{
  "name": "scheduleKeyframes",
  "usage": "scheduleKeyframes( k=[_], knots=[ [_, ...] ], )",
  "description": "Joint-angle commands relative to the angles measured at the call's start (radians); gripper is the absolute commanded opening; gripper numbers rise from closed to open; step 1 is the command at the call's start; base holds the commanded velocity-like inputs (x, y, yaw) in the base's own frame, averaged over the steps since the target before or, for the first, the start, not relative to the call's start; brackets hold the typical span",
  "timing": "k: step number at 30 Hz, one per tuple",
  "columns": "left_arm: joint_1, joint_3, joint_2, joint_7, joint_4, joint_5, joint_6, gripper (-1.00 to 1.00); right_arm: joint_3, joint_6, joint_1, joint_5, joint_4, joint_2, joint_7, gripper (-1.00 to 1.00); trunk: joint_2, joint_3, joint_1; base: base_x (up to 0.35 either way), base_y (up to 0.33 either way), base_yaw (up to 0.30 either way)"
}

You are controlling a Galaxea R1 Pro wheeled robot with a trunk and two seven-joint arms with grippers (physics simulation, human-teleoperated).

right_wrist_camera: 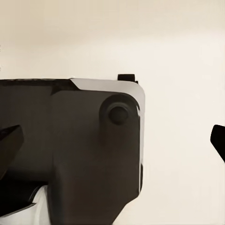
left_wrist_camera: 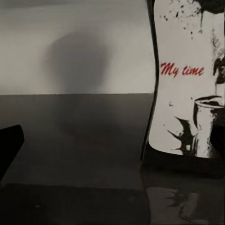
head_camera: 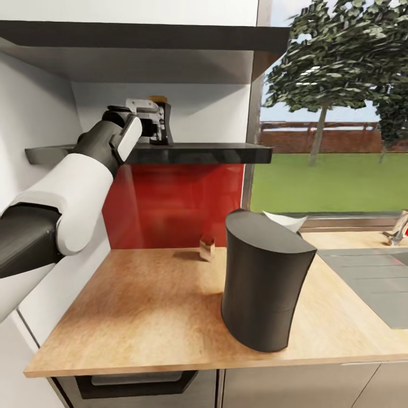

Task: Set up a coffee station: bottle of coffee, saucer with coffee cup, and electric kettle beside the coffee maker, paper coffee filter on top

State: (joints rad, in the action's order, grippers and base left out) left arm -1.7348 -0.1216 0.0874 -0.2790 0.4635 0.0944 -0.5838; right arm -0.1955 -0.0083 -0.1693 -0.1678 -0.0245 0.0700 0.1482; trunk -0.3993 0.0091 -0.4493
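Bottle of coffee (head_camera: 162, 116), one, stands on the dark shelf (head_camera: 198, 152), beside the left gripper (head_camera: 152, 126); whether that claw clasps it I cannot tell. One coffee maker (head_camera: 263, 289) stands on the kitchen countertop (head_camera: 141, 306), one paper filter (head_camera: 285, 220) behind it.

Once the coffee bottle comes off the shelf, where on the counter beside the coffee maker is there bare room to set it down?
Open wood lies left of the coffee maker, running to the kitchen countertop left edge. A small brown block sits near the red backsplash. To the right, the sink crowds in.
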Motion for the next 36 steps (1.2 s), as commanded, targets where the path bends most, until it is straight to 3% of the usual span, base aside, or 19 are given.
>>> scheduleKeyframes(
  k=[1, 22, 36],
  knots=[
    [0.000, -0.007, -0.006, -0.008, 0.002, 0.011, -0.004, 1.00, -0.009, -0.001, 0.000, -0.010, 0.000, 0.000, 0.003, 1.00, -0.001, 0.000, -0.001, 0.150, 0.000, 0.000],
    [0.000, -0.007, -0.012, -0.008, 0.044, 0.013, -0.004, 1.00, -0.009, -0.002, 0.002, -0.009, -0.001, 0.000, 0.001, 1.00, -0.001, 0.000, -0.001, 0.015, 0.000, -0.004],
    [0.000, -0.007, -0.012, -0.011, 0.050, 0.013, -0.005, 1.00, -0.009, -0.002, 0.002, -0.008, -0.001, -0.001, 0.001, 1.00, -0.001, 0.003, -0.001, 0.000, 0.000, -0.166]
  ],
)
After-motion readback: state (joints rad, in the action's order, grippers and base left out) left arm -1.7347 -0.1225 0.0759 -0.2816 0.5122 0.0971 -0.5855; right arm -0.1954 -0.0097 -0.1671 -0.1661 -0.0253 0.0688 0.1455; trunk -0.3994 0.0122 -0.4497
